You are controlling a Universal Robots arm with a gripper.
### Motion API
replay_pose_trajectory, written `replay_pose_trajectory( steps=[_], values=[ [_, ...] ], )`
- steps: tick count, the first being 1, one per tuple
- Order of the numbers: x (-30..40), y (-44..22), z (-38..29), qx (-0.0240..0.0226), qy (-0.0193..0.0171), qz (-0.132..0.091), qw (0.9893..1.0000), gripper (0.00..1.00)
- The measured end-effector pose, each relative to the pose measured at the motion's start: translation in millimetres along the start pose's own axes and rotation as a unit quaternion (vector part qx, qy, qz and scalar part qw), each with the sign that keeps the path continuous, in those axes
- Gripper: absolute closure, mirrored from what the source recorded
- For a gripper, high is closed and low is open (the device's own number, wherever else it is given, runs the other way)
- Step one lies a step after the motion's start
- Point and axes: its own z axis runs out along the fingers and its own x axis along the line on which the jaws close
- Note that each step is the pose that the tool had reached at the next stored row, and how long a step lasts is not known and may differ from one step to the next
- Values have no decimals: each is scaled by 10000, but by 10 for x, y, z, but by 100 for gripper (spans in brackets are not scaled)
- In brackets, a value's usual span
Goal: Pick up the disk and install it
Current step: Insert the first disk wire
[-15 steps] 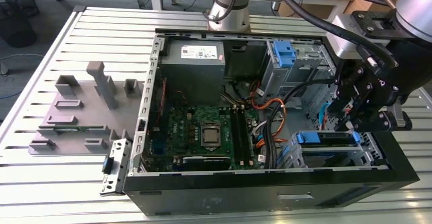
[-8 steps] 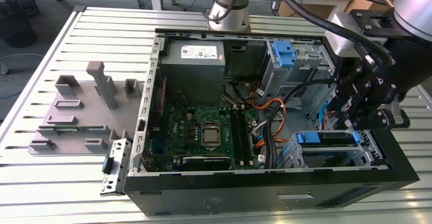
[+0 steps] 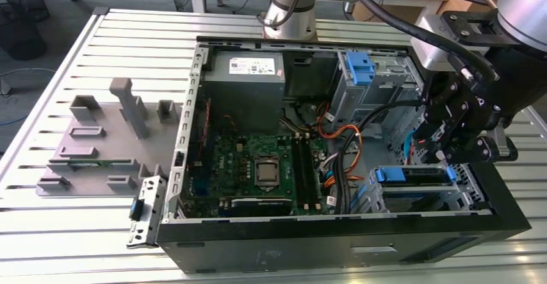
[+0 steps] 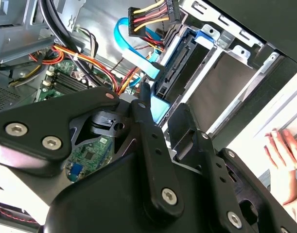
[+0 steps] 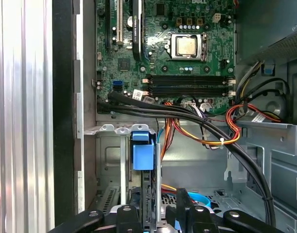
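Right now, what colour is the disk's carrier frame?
Blue. The disk shows it best in the exterior view.

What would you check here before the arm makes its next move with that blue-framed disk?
1. Seating: ok, the disk stands in the corner cage.
2. Alignment: ok, the gripper hangs close above the disk.
3. Grip on the disk: cannot tell.
4. Cabling: cannot tell, a blue cable runs close by the disk.
5. People: not ok, a hand rests just outside the case.
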Motion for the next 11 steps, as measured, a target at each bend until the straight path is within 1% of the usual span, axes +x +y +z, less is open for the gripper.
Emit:
replay_pose_trajectory(
  steps=[6,11],
  values=[
    [-27,-9,6,0,0,0,10000,58],
    [-29,-58,13,0,-3,0,10000,58]
  ],
)
